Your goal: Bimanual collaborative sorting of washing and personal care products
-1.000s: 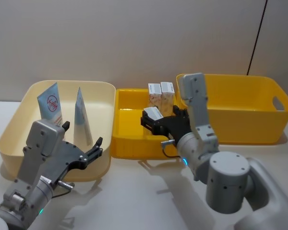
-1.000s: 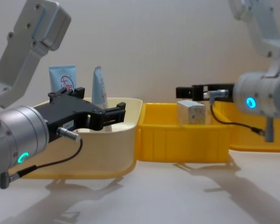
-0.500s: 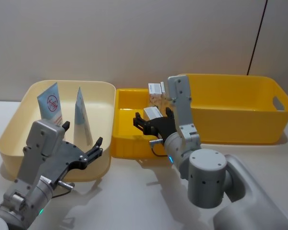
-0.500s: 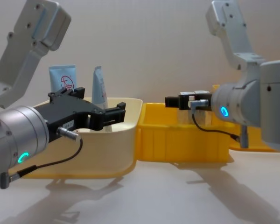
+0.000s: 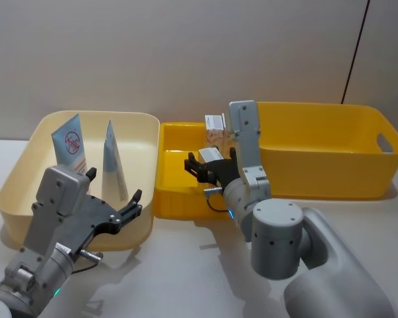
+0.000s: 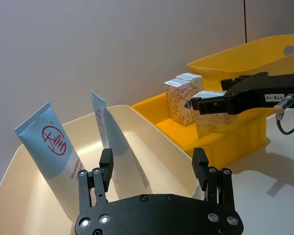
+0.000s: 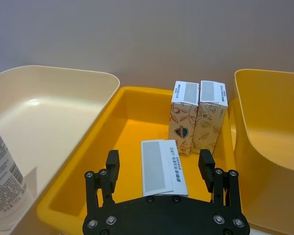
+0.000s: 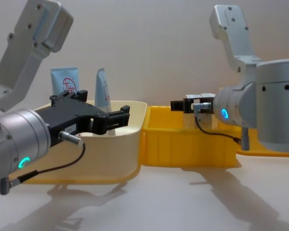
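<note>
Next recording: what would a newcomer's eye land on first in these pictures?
The right tool hangs open over the small yellow plastic bin, one finger on each side of a white cardboard carton without touching it. Two tall pale-blue-and-white squeeze tubes stand in the cream plastic bin on the left, with the open left tool above its near rim.

Sticker (image 6: 275, 97) "178-10" on right claw (image 6: 209, 94), red round logo (image 6: 54, 144) on squeeze tube (image 6: 68, 171), carton (image 7: 161, 166) print illegible
</note>
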Tool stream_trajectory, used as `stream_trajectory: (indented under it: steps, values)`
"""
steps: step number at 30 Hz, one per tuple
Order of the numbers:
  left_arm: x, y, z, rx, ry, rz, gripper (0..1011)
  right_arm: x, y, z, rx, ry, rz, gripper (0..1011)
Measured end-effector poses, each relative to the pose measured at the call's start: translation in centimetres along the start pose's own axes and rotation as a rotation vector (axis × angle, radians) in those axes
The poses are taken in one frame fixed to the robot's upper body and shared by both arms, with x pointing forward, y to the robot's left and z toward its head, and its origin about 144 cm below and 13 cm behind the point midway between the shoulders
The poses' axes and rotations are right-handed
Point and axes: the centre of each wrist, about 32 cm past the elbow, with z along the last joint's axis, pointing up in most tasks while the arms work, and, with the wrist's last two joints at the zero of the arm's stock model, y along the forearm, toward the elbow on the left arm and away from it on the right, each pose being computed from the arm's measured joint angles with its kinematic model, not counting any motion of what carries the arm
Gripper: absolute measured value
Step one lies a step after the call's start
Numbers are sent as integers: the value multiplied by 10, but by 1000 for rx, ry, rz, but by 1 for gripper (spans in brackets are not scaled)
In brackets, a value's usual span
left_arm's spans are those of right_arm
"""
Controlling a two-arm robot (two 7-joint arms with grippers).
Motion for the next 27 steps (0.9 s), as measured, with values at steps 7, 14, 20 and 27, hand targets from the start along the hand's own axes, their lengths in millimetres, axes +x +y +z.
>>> stream_trajectory:
  steps: [7,14,20,27]
  values:
    - [0,0,0,0,0,0,1003,-1,3,1,-5,5,-8,946]
    - [0,0,0,0,0,0,1003,-1,4,1,-8,8,-13,755]
    - [0,0,0,0,0,0,1003,-1,5,2,-9,9,-15,570]
    - [0,0,0,0,0,0,1004,-2,5,2,-10,10,-17,436]
